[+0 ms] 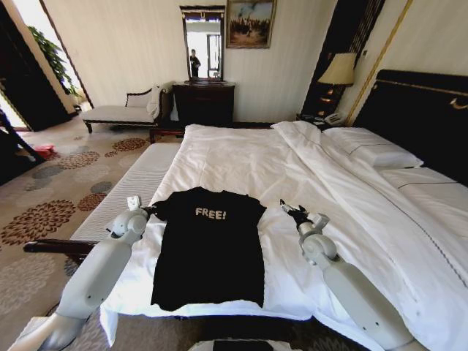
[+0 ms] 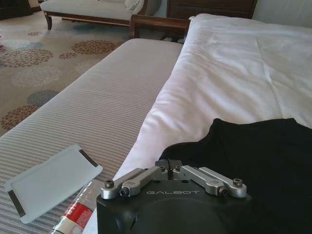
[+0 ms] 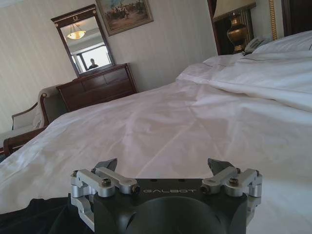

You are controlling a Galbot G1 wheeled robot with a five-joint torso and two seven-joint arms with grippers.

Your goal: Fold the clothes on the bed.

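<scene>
The clothes are one black T-shirt (image 1: 208, 248) with white "FREE!" lettering, lying flat and face up near the foot edge of the bed (image 1: 241, 157). My left gripper (image 1: 151, 212) is at the shirt's left sleeve. In the left wrist view its fingers (image 2: 169, 165) are drawn together on the edge of the black fabric (image 2: 253, 156). On the white duvet just right of the other sleeve rests my right gripper (image 1: 287, 208). It is open in the right wrist view (image 3: 162, 168), with nothing between its fingers, and a corner of the shirt (image 3: 29, 214) lies beside it.
A striped bench (image 2: 92, 112) runs along the bed's left side, holding a white card (image 2: 51, 180) and a bottle (image 2: 73, 219). Pillows (image 1: 373, 150) and a dark headboard (image 1: 424, 110) are at the right. A chaise (image 1: 121, 113), dresser (image 1: 203, 102) and lamp (image 1: 338, 69) stand behind.
</scene>
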